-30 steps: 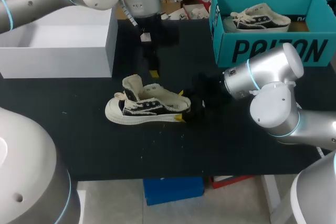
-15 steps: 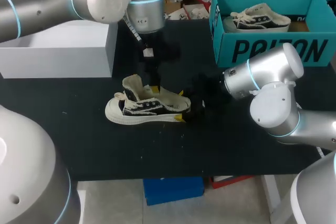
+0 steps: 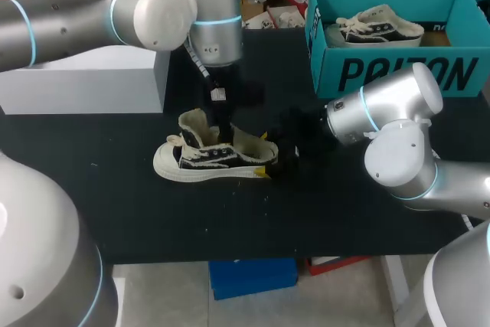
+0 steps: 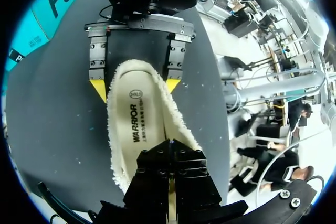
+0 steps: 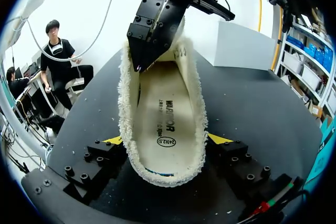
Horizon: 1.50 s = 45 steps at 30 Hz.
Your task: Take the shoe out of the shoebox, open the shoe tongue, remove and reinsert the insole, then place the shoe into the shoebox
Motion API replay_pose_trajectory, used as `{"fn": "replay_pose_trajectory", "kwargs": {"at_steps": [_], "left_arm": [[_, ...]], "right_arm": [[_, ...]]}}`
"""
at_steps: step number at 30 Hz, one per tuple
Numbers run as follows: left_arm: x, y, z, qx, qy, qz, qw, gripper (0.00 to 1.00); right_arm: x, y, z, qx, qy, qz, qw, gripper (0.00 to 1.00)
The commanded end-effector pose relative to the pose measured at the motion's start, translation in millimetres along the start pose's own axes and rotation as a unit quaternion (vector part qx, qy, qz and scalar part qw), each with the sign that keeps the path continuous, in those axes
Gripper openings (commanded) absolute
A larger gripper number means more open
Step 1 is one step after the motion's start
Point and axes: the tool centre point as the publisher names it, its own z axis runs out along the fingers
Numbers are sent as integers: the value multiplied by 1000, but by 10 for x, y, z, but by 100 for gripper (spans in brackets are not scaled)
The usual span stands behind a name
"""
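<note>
- Left fingers (image 4: 153, 178): pressed together, tips down inside the mouth of the shoe (image 3: 210, 160), low over the insole (image 5: 165, 119); pinch on the insole not discernible.
- Right fingers (image 5: 114, 140): clamped on the shoe's heel from 2 sides, yellow tips against the sole below the fleecy collar.
- Change over 1 second: left arm (image 3: 92, 13) lowered from above the shoe into its opening; shoe and right arm (image 3: 398, 135) unmoved.
- Meaning, as judged: shoe out, tongue (image 3: 191, 124) raised, insole seated flat; insole removal likely the step in hand.
- Tabletop (image 3: 153, 212): black, shoe upright on its sole near the middle.
- Shoebox (image 3: 383, 74): teal, open, far right, well apart from the shoe; 1 other shoe (image 3: 379, 27) inside.
- White box (image 3: 84, 74): far left, just beside the left arm.
</note>
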Motion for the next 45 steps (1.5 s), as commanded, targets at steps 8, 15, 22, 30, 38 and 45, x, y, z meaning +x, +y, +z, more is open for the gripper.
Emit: {"fn": "replay_pose_trajectory", "kwargs": {"at_steps": [8,15,22,30,38,45], "left_arm": [[7,19,272,4,15,-9,1000,0],[-4,29,362,2,18,-16,1000,0],[2,20,444,2,18,-22,1000,0],[3,-7,510,2,20,-24,1000,0],[-10,-10,484,-24,-13,-25,999,47],[-56,31,536,-67,-51,-38,996,45]], "right_arm": [[-3,-46,25,1,-1,1,1000,0],[-3,-46,25,1,-1,1,1000,0],[-3,-46,25,1,-1,1,1000,0],[-3,-46,25,1,-1,1,1000,0],[-3,-46,25,1,-1,1,1000,0],[-3,-46,25,1,-1,1,1000,0]]}}
